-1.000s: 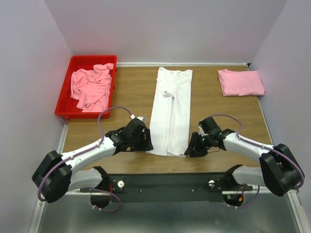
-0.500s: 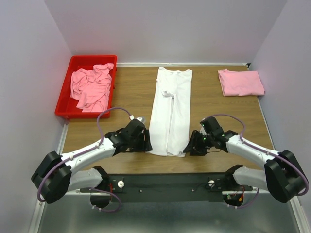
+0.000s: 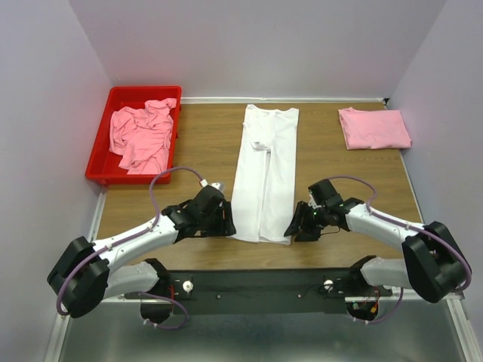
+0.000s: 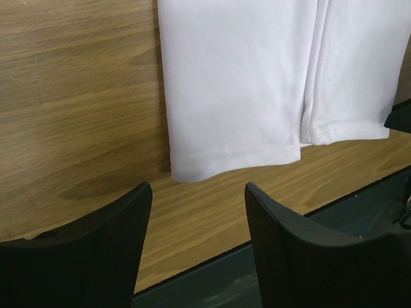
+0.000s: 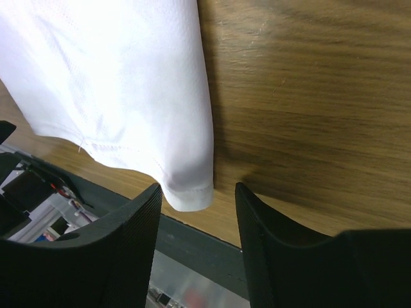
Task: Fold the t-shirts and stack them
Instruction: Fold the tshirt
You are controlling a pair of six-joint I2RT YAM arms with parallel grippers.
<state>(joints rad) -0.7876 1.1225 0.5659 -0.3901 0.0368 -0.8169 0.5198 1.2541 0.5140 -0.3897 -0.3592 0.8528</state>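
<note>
White shirt (image 3: 264, 173): long strip on worktop (image 3: 204, 143). Left claw (image 4: 198, 189), right claw (image 5: 198, 187): both agape, empty, at shirt's near hem corners. Handling: pinch every layer at both corners together, then lift evenly.

text: none readable | labels: none | brands: none | numbers: none | signs: none

The white t-shirt (image 3: 264, 177) is smooth matt cloth with a stitched hem. The table (image 3: 204, 143) is grained wood with a faint sheen; the red bin (image 3: 143, 92) is glossy plastic.
</note>
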